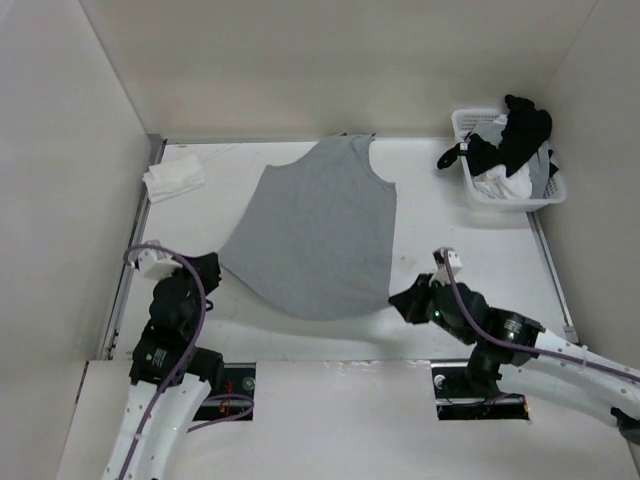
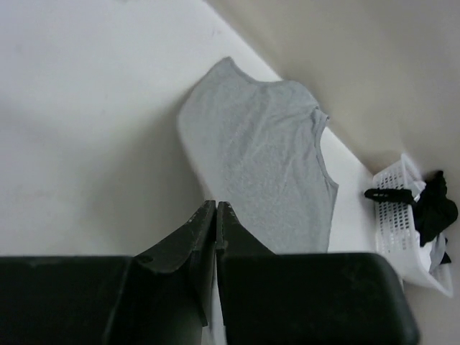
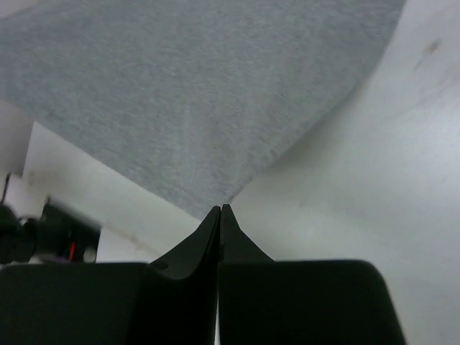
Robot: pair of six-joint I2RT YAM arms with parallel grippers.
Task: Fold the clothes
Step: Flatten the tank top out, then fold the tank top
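The clothes [image 1: 315, 230], a light-grey sleeveless shirt, lie spread across the middle of the white table [image 1: 450, 230], neck end toward the back wall. My left gripper [image 1: 213, 266] is shut at the shirt's near left corner. In the left wrist view, the closed tips [image 2: 215, 204] meet the grey fabric's [image 2: 266, 158] edge. My right gripper [image 1: 398, 298] is shut on the near right corner. In the right wrist view, the cloth [image 3: 194, 93] narrows to a point right at the closed jaws [image 3: 221, 207]. The near hem hangs in a curve between the two grippers.
A white basket [image 1: 520, 195] at the back right holds a heap of black, white and grey garments [image 1: 515, 135]; it also shows in the left wrist view [image 2: 399, 215]. A folded white cloth [image 1: 175, 178] lies at the back left. Walls enclose the table on three sides.
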